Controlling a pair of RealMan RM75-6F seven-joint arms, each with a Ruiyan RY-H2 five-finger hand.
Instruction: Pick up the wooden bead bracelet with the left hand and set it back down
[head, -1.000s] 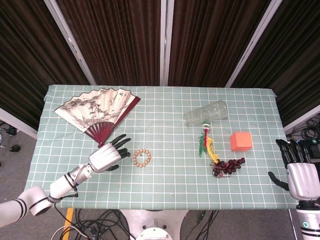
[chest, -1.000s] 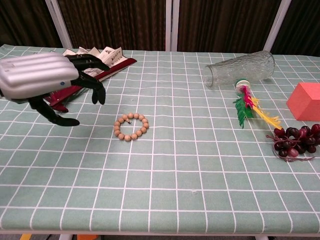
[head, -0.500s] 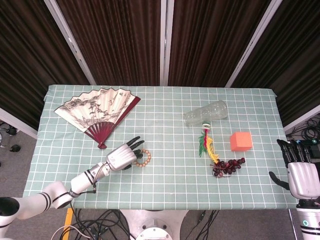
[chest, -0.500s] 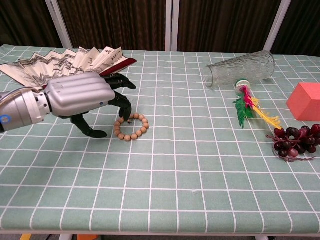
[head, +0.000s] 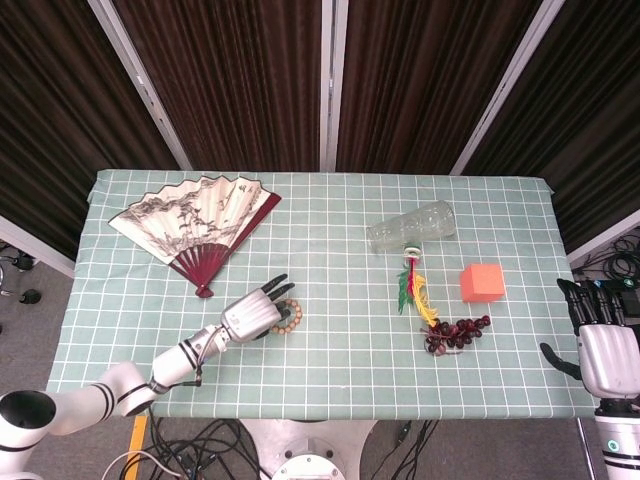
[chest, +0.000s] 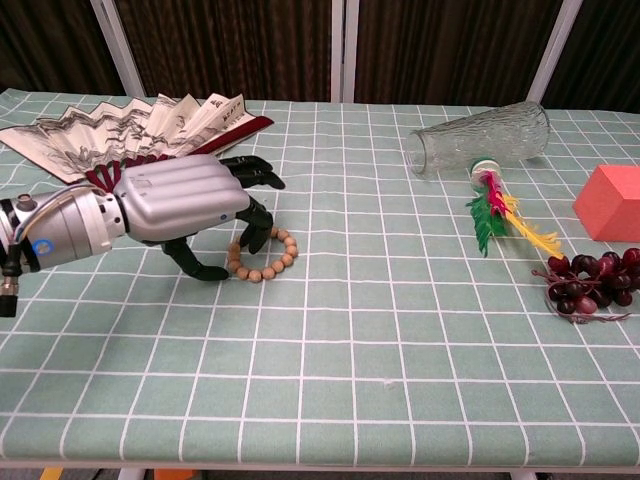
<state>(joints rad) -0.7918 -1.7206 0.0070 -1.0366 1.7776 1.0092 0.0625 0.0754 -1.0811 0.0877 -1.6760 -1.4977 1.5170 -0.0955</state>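
The wooden bead bracelet (head: 289, 315) (chest: 275, 258) lies flat on the green checked tablecloth, left of centre. My left hand (head: 255, 313) (chest: 190, 208) hovers low over the bracelet's left side, fingers spread, dark fingertips (chest: 258, 238) reaching down onto or just above the beads; part of the bracelet is hidden under the hand. Whether a finger touches the beads is unclear. My right hand (head: 603, 345) stays at the table's right edge, fingers extended, holding nothing.
A painted folding fan (head: 195, 223) (chest: 140, 125) lies behind my left hand. A clear glass vase (head: 411, 226) (chest: 483, 137) lies on its side, with a feathered shuttlecock (head: 415, 292), dark grapes (head: 455, 333) and an orange cube (head: 482, 282) to the right.
My left hand has travelled right, from beside the fan's handle to over the bracelet's left side, and sunk lower. The bracelet and right hand have not moved.
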